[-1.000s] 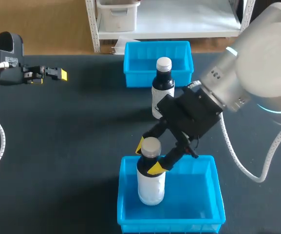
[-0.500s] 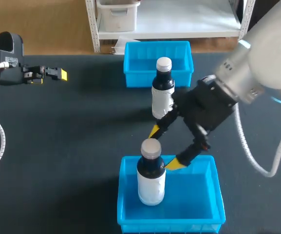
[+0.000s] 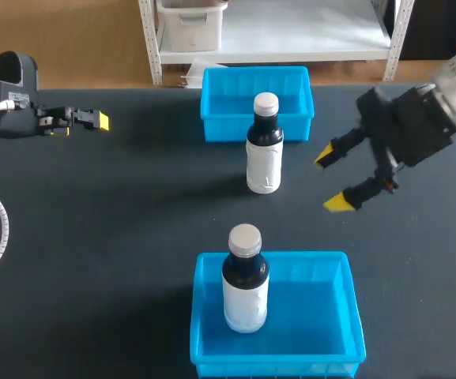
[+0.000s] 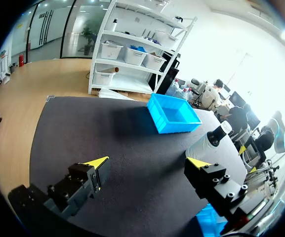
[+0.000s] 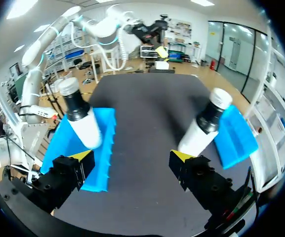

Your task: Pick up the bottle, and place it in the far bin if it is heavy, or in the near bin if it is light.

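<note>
Dark bench (image 3: 93,237), seen from above and behind. The near bin (image 3: 352,316), blue, sits at the bench's front edge. The far bin (image 3: 228,103), also blue, sits at the back edge, in line with it. The bottle (image 3: 245,284) stands upright inside the near bin, toward its left side: dark neck, pale cap, white body. A second bottle (image 3: 264,150) of the same kind stands upright on the bench just in front of the far bin, outside it.

My right fingers (image 3: 338,203) hang over the bench to the right of the second bottle, spread wide and holding nothing, well apart from both bottles. In the right wrist view both bottles and both bins lie ahead of these fingers (image 5: 80,157).

My left fingers (image 3: 97,120) hang at the bench's far left; the left wrist view shows them (image 4: 99,163) wide apart and empty.
</note>
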`<state>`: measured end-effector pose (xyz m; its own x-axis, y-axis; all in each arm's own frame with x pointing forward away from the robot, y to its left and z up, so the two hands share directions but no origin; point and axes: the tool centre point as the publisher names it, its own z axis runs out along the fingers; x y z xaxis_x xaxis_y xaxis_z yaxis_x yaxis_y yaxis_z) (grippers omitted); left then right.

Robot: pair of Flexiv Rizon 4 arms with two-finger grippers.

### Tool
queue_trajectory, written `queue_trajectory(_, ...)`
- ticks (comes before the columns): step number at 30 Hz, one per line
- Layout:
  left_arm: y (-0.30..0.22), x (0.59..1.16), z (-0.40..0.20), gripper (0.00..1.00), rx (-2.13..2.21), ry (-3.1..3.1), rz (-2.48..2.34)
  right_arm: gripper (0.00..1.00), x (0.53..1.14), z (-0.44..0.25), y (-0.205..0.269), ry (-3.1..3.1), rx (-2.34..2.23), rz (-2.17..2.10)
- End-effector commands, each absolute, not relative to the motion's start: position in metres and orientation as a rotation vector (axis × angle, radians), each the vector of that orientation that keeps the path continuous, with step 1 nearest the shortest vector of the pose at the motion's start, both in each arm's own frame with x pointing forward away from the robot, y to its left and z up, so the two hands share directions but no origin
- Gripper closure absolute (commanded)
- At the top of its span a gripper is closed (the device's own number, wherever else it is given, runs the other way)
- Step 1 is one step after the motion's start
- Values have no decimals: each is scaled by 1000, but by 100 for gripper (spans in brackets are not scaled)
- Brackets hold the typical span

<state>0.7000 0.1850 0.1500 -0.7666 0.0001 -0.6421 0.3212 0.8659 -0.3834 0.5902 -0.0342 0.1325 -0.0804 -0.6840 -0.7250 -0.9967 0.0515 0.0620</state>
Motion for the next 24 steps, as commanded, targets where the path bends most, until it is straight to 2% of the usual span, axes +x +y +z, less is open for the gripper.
queue_trajectory(1, 185, 700, 150, 0, 231, 2374, -636, 0, 634, 121, -36, 1818, -1643, 816)
queue_trajectory(14, 185, 700, 150, 0, 231, 2374, -636, 0, 726, 116, -13, 1781, -1663, 802)
queue_trajectory(24, 185, 700, 150, 0, 231, 2374, -636, 0, 746, 126, 9, 1739, -1671, 817)
